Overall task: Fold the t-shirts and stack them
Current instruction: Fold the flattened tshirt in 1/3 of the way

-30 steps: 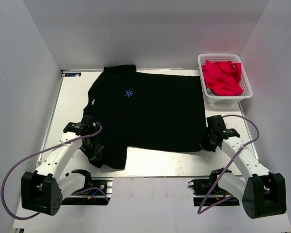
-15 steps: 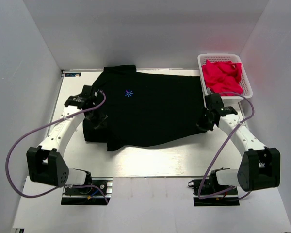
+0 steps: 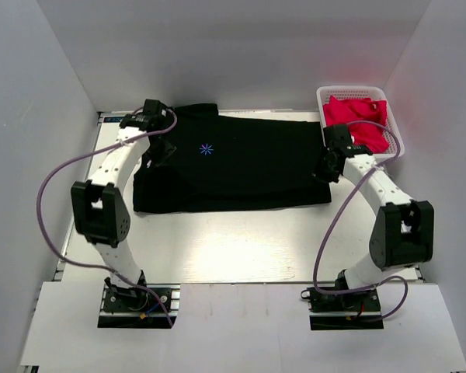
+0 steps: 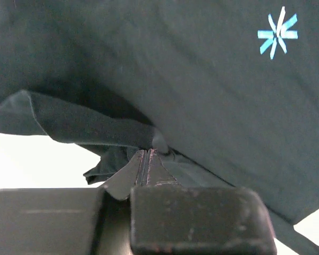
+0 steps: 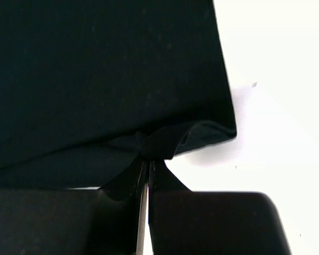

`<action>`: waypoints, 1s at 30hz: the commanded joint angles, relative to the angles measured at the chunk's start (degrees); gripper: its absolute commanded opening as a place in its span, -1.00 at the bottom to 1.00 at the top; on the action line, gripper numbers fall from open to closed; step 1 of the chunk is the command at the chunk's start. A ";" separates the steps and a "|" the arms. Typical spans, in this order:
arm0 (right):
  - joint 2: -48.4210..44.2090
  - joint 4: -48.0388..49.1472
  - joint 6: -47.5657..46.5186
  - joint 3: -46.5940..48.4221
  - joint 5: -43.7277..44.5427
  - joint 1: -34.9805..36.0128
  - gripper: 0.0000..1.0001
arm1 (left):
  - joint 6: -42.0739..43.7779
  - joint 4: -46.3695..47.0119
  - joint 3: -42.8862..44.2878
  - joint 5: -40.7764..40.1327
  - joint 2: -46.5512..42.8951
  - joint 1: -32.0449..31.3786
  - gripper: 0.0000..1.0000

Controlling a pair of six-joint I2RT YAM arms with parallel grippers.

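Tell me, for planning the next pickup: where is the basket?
In the top view, the basket sits at the far right, just beyond the right gripper and right of the black shirt.

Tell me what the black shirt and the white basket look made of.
The black t-shirt: soft matte cloth, likely a cotton knit; it drapes, folds and bunches. The basket: white plastic by its look, with a thin rigid rim and slotted walls.

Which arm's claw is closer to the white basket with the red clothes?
Right. The right gripper pinches the black shirt at its edge, just beside the basket; the left gripper holds the opposite side, far from it.
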 commanded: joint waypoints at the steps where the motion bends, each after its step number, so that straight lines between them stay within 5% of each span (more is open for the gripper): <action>1: 2.69 2.87 -0.60 4.78 3.11 -1.10 -1.00 | 0.93 0.10 5.95 -3.81 2.33 1.12 -1.00; 13: 15.25 5.16 -0.25 16.02 3.12 -3.91 -1.00 | 1.99 -1.92 24.48 -6.72 18.42 2.70 -0.99; 15: 17.11 5.68 -0.07 17.53 3.12 -4.17 -0.97 | 3.13 -0.61 26.25 -6.01 20.45 3.32 -0.70; 17: 19.82 7.96 -0.69 18.93 3.20 -4.61 -0.72 | 4.62 1.76 27.75 -6.01 22.82 3.32 -0.31; 18: 20.36 9.36 -2.43 19.89 3.20 -4.44 -0.22 | 6.80 6.65 27.75 -6.01 22.83 3.32 -0.02; 20: 22.64 10.43 -4.29 23.32 1.98 -4.53 -0.12 | 9.10 10.81 29.07 -6.01 24.93 3.32 0.56; 21: 22.91 9.39 -6.03 26.03 2.06 -4.35 0.24 | 11.37 13.44 31.51 -6.01 25.55 3.84 0.99; 23: 22.65 8.41 -7.19 26.50 2.15 -4.09 0.76 | 13.76 14.08 34.33 -6.01 26.08 3.84 0.99; 27: 14.77 12.01 -9.39 17.30 -5.38 -3.13 0.81 | 14.29 9.95 30.86 -6.01 22.06 3.84 0.99; 30: 8.60 15.88 -10.27 8.42 -10.74 -1.28 0.81 | 11.76 13.97 6.51 -6.71 10.03 2.71 0.99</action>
